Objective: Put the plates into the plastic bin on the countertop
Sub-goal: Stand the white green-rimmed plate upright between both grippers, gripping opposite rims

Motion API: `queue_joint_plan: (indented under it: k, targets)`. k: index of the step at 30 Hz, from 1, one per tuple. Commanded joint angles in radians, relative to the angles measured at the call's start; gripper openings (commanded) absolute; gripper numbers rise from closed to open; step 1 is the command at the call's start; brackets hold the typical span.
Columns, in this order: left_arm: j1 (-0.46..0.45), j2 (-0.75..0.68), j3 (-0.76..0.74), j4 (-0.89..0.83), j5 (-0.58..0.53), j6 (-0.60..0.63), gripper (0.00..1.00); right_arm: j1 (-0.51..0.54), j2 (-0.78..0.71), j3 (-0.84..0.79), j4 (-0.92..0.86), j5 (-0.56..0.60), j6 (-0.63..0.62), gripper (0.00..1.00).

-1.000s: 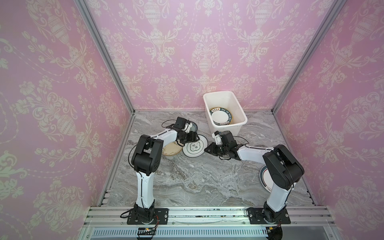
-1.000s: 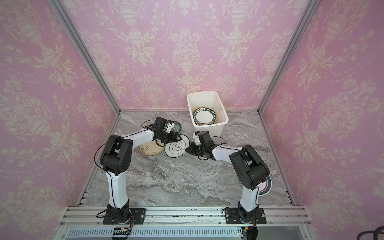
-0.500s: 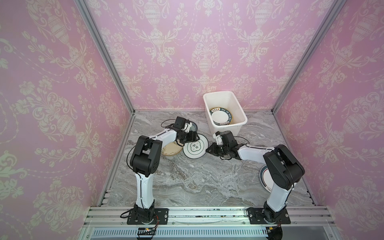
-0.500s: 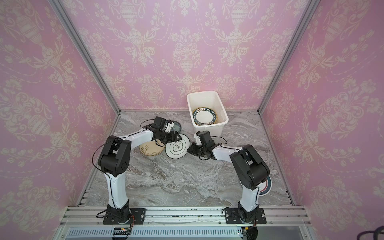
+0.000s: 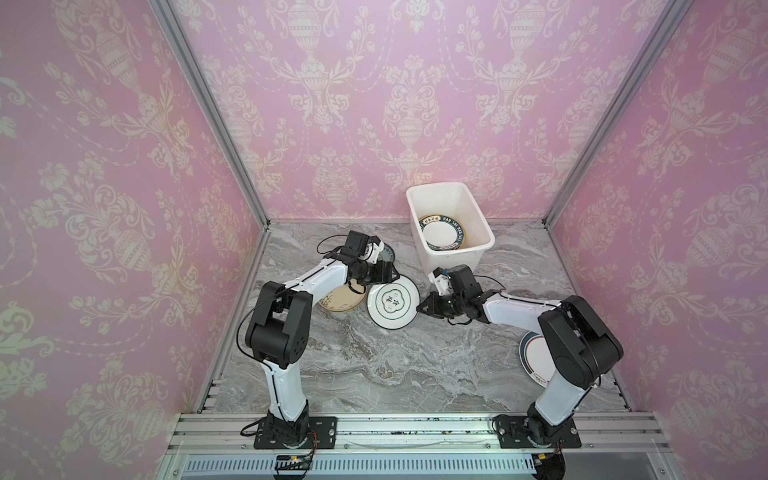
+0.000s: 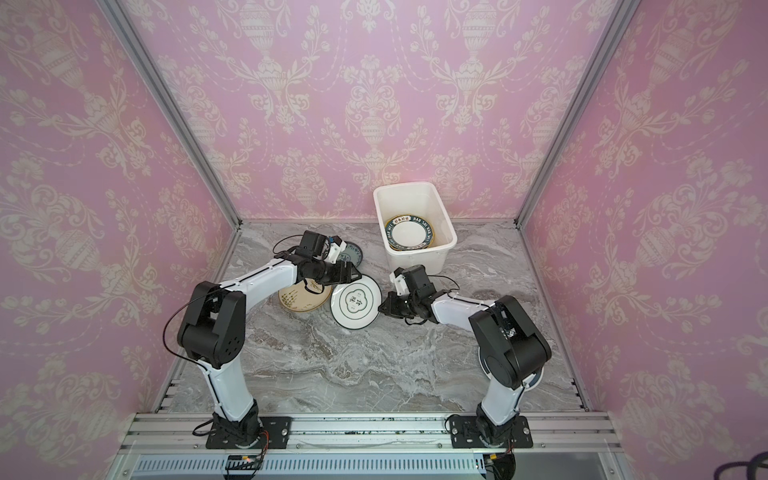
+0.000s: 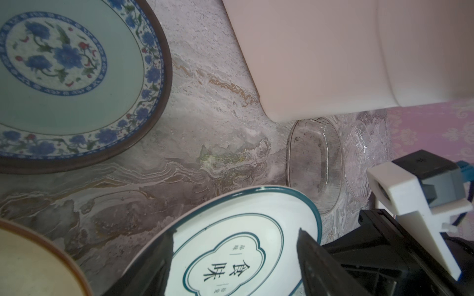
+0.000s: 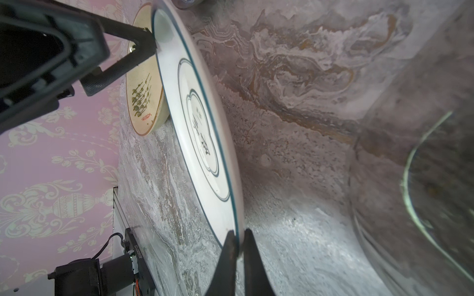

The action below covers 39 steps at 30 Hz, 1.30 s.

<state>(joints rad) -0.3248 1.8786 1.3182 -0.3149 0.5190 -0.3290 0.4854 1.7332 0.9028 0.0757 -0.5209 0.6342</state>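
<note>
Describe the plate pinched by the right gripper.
White plate: teal rim, lobed teal frame, dark characters; left wrist view.

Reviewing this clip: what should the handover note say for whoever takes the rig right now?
Right gripper: shut on the rim of the white teal-rimmed plate, mid-countertop.
Left gripper: open, fingers over that plate's opposite edge, holding nothing.
Done: at least one lettered-rim plate lies in the white plastic bin.
Left: the gripped plate, the cream plate beside it, the blue-patterned plate behind the left gripper, a dark-rimmed plate under the right arm, and two clear glass dishes near the bin.
</note>
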Motion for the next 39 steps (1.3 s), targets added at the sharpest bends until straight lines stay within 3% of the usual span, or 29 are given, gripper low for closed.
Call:
queue_joint_plan:
  k: [1, 11, 23, 31, 36, 39]
  targets:
    - [-0.004, -0.038, -0.02, -0.006, 0.024, 0.056, 0.78, 0.004, -0.049, -0.016, -0.047, -0.028, -0.071, 0.0]
    - [0.004, -0.151, -0.109, -0.028, 0.131, 0.222, 0.79, -0.011, -0.096, -0.048, -0.112, -0.033, -0.13, 0.0]
    - [0.034, -0.346, -0.313, -0.111, 0.204, 0.265, 0.79, -0.014, -0.121, -0.077, -0.174, -0.087, -0.201, 0.0]
    - [0.097, -0.506, -0.496, -0.043, 0.275, 0.198, 0.8, -0.014, -0.163, -0.125, -0.132, -0.161, -0.227, 0.0]
    - [0.112, -0.499, -0.61, 0.059, 0.343, 0.113, 0.8, -0.014, -0.172, -0.123, -0.14, -0.186, -0.245, 0.0]
    - [0.112, -0.483, -0.666, 0.107, 0.326, 0.092, 0.8, -0.014, -0.179, -0.125, -0.14, -0.205, -0.251, 0.0]
